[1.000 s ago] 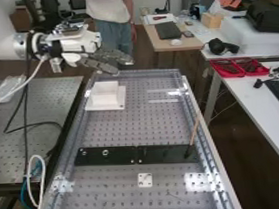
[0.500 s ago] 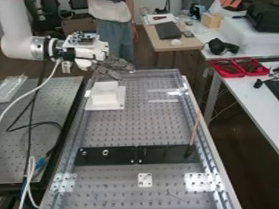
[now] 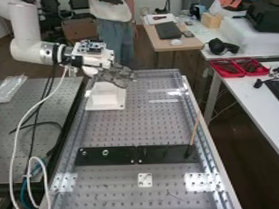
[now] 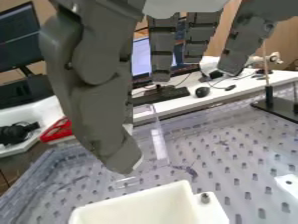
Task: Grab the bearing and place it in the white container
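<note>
The robot hand (image 3: 115, 76) has moved nearer since the earlier frame, from beyond the white container (image 3: 107, 100) to above its far part. Its fingers hang loosely straight, spread apart from the thumb. Which piece is the bearing I cannot tell for certain; a small silver ring (image 3: 105, 152) lies on the black plate (image 3: 155, 154), well apart from the white container, toward the desk's (image 3: 118, 128) near end. A thin stick (image 3: 195, 132) leans slightly, farther from the white container than that ring.
</note>
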